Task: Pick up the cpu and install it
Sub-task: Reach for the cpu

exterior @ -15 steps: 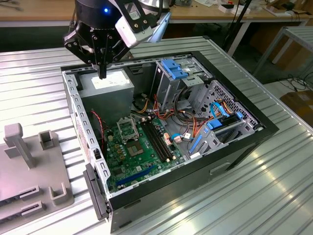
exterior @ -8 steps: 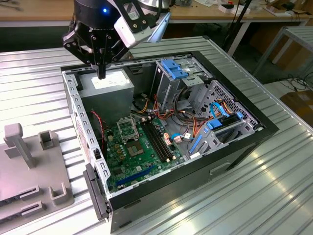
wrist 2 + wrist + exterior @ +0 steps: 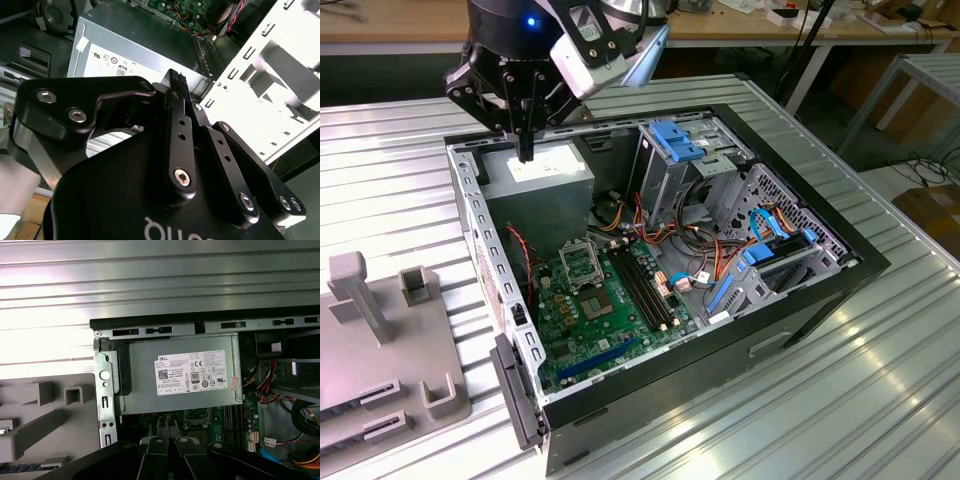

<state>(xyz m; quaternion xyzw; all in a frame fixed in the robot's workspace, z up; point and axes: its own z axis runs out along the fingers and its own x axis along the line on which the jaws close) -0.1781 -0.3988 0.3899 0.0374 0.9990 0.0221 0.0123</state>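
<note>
Bench [image 3: 880, 380] carries an open PC case [image 3: 840, 250]. Inside are the power supply [image 3: 545, 170] and the green board [image 3: 570, 310], whose socket [image 3: 582, 265] looks hollow in the middle. Gripper [image 3: 526, 155] hangs above the power supply, fingers drawn together, nothing visibly between them. Socket sits lower and nearer the exterior camera than the gripper, well apart. Where the cpu lies cannot be told, nor its look or axis.

Pincer [image 3: 174, 79], apparently closed, over power supply [image 3: 131, 41]
</note>
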